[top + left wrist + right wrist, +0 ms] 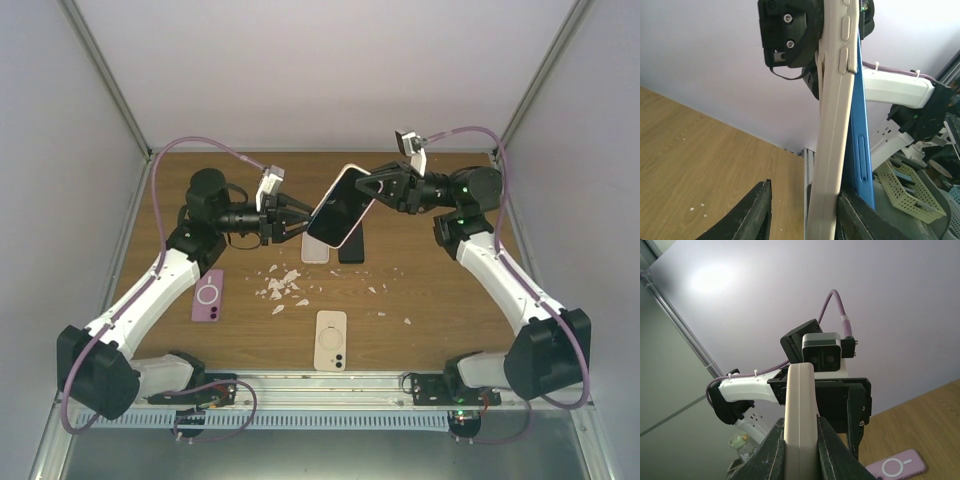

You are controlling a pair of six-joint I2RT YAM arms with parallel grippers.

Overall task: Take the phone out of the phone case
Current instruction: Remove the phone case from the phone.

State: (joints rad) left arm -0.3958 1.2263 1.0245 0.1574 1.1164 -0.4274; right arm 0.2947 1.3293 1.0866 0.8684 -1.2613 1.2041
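Observation:
A phone in a cream case (340, 205) is held tilted in the air above the table's middle. My right gripper (372, 188) is shut on its upper end; in the right wrist view the jaws (800, 421) clamp the cream edge (800, 390). My left gripper (298, 216) is at the phone's lower left edge with its jaws open (805, 187). In the left wrist view the cream case (832, 150) rests against one finger (860, 215), and the other finger (752, 215) stands clear of it. A blue phone edge (860, 140) shows, parted from the case.
On the table lie a purple case (208, 295), also seen in the right wrist view (895, 466), a cream case (331, 340), a white slab (315, 248), a black slab (351, 250) and scattered white scraps (285, 285).

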